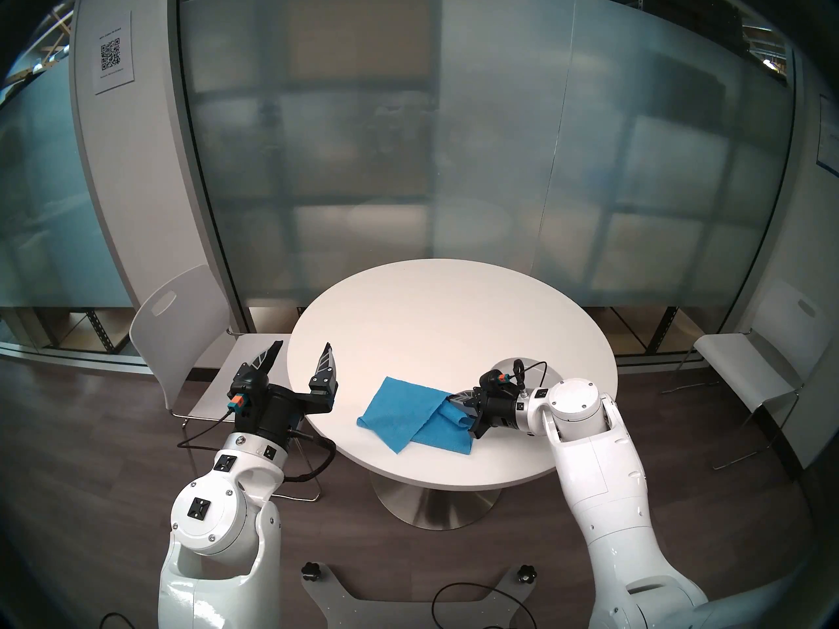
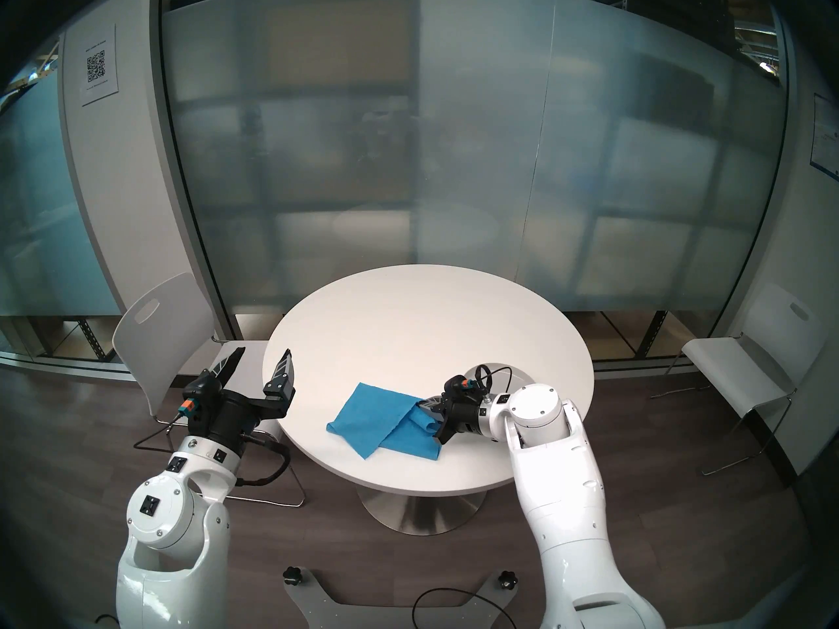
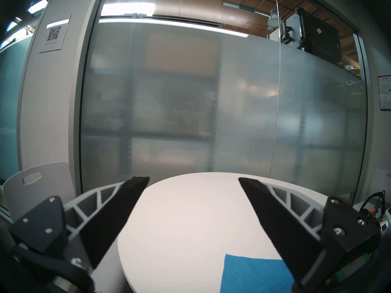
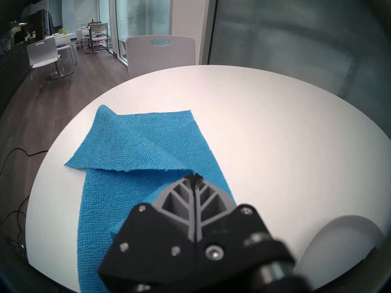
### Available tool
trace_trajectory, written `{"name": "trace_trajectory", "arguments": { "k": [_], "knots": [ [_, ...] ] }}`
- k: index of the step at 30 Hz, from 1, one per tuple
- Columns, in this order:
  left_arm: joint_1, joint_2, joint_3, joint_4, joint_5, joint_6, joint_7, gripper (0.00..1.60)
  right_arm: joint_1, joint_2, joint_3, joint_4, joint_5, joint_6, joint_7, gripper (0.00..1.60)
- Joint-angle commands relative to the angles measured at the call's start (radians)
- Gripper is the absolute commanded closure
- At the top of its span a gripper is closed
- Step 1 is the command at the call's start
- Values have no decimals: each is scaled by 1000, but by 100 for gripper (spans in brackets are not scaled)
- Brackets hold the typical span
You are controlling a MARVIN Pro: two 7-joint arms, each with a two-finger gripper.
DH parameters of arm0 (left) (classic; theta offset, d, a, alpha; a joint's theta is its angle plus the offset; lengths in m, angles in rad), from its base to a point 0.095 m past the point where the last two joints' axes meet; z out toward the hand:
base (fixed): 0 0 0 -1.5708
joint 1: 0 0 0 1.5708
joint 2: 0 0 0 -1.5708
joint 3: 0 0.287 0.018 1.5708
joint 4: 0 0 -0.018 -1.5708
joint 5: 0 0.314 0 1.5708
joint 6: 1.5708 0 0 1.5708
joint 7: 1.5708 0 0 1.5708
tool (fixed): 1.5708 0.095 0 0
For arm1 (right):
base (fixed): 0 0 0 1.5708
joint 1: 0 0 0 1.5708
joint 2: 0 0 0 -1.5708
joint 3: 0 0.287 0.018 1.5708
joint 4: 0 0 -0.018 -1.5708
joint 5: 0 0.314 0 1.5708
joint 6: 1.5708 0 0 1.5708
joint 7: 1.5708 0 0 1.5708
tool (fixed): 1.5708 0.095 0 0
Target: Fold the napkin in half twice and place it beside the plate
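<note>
Pinching a corner of the blue microfibre napkin (image 4: pixel 135 159), my right gripper (image 4: pixel 193 177) has its jaws together on the cloth; the rest trails leftward across the round table (image 1: pixel 454 306), toward my gaping, empty left gripper (image 1: pixel 300 358), plate (image 4: pixel 342 244) behind my right wrist.

An office meeting room: frosted glass partition (image 1: pixel 408 160) beyond the open left gripper (image 1: pixel 302 355), round white table (image 1: pixel 454 324) beneath it, white chair (image 1: pixel 181 324) just left, QR notice (image 1: pixel 111 51) above.
</note>
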Motion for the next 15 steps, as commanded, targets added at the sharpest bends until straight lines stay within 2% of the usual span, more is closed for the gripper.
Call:
{"name": "trace_trajectory", "arguments": {
  "k": [1,15],
  "knots": [
    [-1,0,0,-19,0,-3,0,0,77,-2,-1,25,1,-22,-15,142],
    [-1,0,0,-20,0,-2,0,0,108,14,-25,79,-17,-34,-2,130]
  ]
}}
